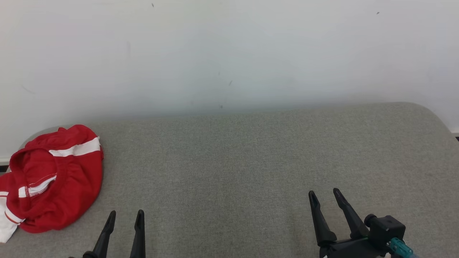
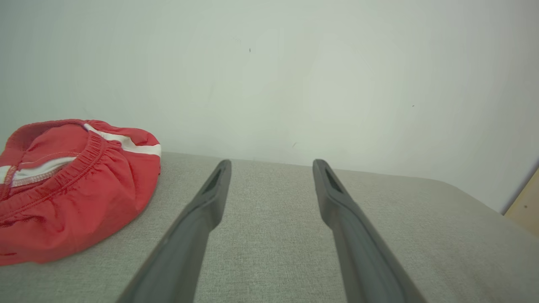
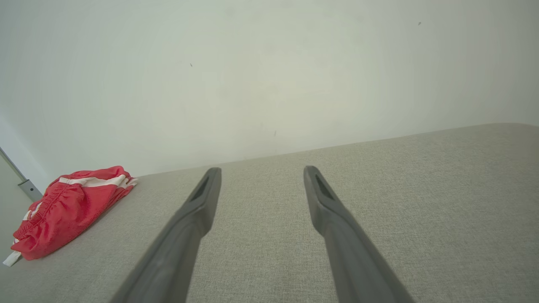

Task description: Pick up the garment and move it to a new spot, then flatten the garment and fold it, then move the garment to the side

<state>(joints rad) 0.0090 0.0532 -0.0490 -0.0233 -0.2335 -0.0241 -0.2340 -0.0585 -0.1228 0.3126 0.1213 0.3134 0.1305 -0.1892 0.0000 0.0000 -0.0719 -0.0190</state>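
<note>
Red, white-striped garment (image 1: 53, 179) lay bunched at left end of grey desk (image 1: 233, 161). Left claw (image 1: 126, 213) hovered spread, empty, over desk's near edge; right claw (image 1: 324, 192), also spread and empty, over desk's near right part.

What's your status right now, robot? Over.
Fingers spread and empty on left gripper and right gripper. The red garment lies crumpled at the left end of the grey surface, untouched. Nothing lies between it and the left gripper.

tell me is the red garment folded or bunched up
Bunched up, not folded: the red garment lies in a rumpled heap at the left end of the grey surface, waistband gathered.
</note>
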